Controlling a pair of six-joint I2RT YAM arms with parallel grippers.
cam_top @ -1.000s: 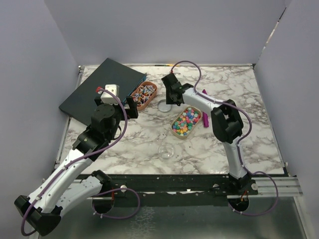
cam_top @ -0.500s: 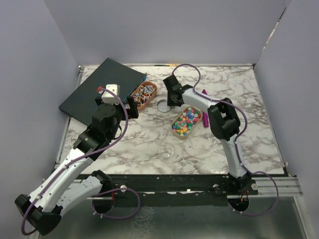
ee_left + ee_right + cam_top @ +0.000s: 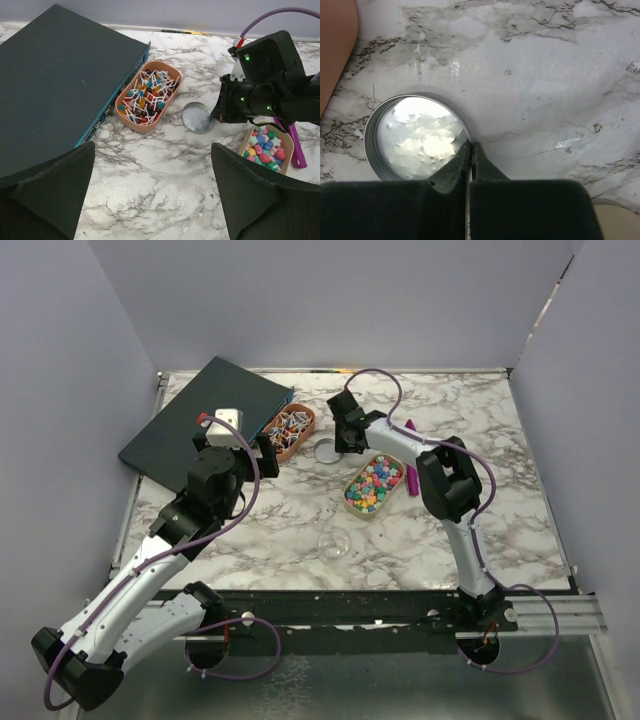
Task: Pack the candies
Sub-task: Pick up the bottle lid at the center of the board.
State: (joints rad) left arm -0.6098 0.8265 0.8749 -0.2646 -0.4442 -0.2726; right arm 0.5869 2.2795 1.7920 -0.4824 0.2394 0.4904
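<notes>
Right wrist view: right gripper (image 3: 471, 148) clenched at tin (image 3: 415, 136) rim, pinch unconfirmed; left gripper (image 3: 152, 165) spread, empty. Candies (image 3: 374, 485) held in trays (image 3: 145, 128) beside tin. Tin to be lifted slowly, kept level.

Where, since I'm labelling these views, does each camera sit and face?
Top external: above, behind the bases, looking down at the table; both arms show.
Left wrist: looks forward over the wrapped candies; open left gripper frames it.
Right wrist: looks down at the round tin; shut right gripper shows.
Shared: the round tin.
</notes>
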